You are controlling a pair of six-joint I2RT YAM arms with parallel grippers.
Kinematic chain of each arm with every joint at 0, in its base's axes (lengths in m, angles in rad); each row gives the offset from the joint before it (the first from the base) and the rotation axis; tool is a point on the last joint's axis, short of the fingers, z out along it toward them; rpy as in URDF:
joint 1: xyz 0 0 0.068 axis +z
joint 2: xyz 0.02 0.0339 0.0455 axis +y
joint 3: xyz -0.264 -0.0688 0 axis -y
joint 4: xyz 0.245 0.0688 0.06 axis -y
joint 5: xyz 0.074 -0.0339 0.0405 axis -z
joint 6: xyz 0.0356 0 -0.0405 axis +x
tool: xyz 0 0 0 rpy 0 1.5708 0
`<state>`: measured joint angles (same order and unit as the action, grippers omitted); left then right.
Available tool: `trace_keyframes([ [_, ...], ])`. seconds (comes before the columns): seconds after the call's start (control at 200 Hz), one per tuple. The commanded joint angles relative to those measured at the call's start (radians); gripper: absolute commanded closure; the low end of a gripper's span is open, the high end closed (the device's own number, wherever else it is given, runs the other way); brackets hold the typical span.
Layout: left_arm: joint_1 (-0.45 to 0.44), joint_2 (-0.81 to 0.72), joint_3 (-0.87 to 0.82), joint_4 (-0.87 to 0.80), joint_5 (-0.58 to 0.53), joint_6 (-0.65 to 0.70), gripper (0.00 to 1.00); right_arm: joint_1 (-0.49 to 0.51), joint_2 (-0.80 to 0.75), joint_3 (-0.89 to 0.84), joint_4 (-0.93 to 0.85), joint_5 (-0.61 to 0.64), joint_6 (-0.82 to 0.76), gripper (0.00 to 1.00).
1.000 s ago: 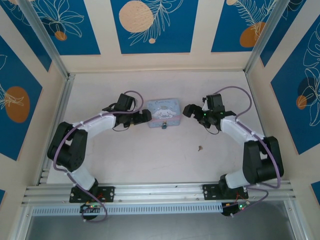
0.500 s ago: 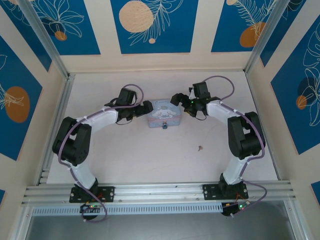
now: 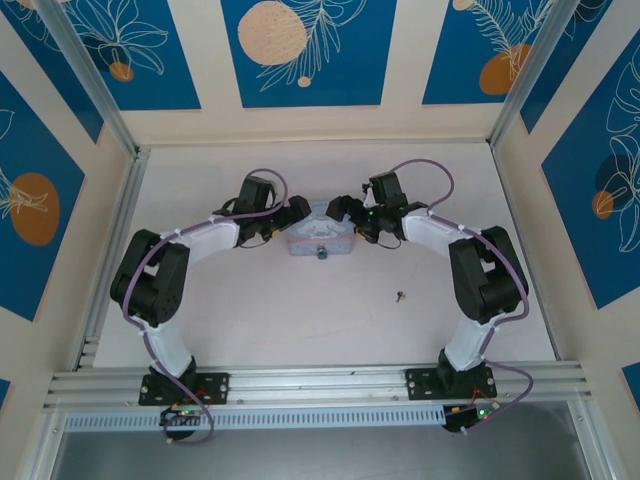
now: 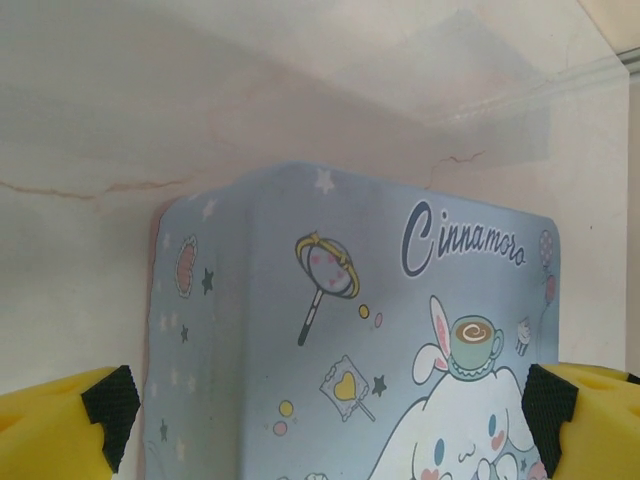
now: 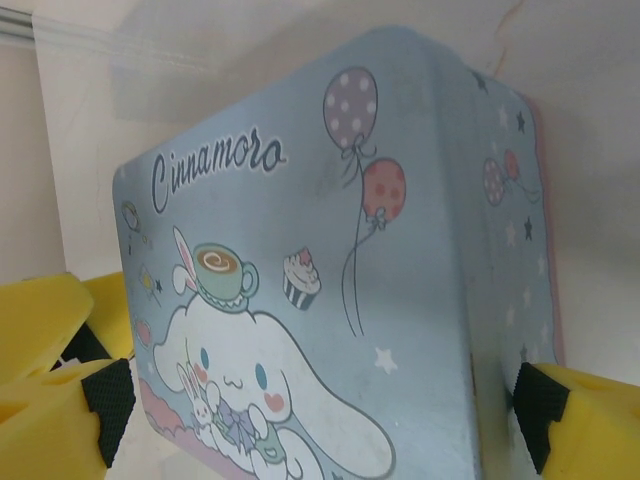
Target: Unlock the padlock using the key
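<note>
A pale blue tin (image 3: 320, 235) lies flat on the bench (image 3: 300, 310), toward the far side. Its lid carries a white cartoon dog and the word "Cinnamoro". The 2 arms curve in from either side toward it. The left hand (image 3: 297, 213) sits at the tin's left end and the right hand (image 3: 341, 209) at its right end, both over the far part of the lid.

In the left wrist view, the left hand's 2 yellow fingers (image 4: 50, 430) are spread wide. Their black pads (image 4: 110, 400) sit at the bottom corners of the view, and the lid lies across the gap between them. The right wrist view is much the same: yellow fingers (image 5: 585, 420) set wide apart, black pads (image 5: 535, 425) at their tips, and the tin between. Both hands are spread as far as they go, and neither has a clear hold of anything. Whether any pad touches the tin's edge cannot be told.

The padlock (image 3: 322, 252) is a tiny dark and blue speck at the middle of the tin's near edge, touching it or just beside it. It is too small to tell how it sits. The key (image 3: 400, 295) lies alone on the bare bench, nearer the arm bases and to the right of the tin. It is well apart from the padlock and from both hands.
</note>
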<state>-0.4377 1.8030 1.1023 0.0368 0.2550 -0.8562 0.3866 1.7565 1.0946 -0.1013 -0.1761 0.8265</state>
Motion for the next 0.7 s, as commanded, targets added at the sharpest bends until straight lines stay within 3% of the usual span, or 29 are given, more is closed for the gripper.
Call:
trace_keyframes([
  [0.0, -0.016, -0.028, -0.039, 0.037, 0.020, -0.024, 0.01, 0.024, -0.048, -0.032, 0.021, -0.017, 0.028, 0.01],
  [0.49, -0.103, -0.153, -0.178, 0.081, -0.020, -0.046, 0.01, 0.086, -0.126, -0.133, 0.061, 0.007, 0.065, 0.01],
  [0.695, -0.105, -0.212, -0.225, 0.029, -0.113, -0.052, 0.00, 0.102, -0.173, -0.163, 0.047, 0.083, 0.079, 0.01],
])
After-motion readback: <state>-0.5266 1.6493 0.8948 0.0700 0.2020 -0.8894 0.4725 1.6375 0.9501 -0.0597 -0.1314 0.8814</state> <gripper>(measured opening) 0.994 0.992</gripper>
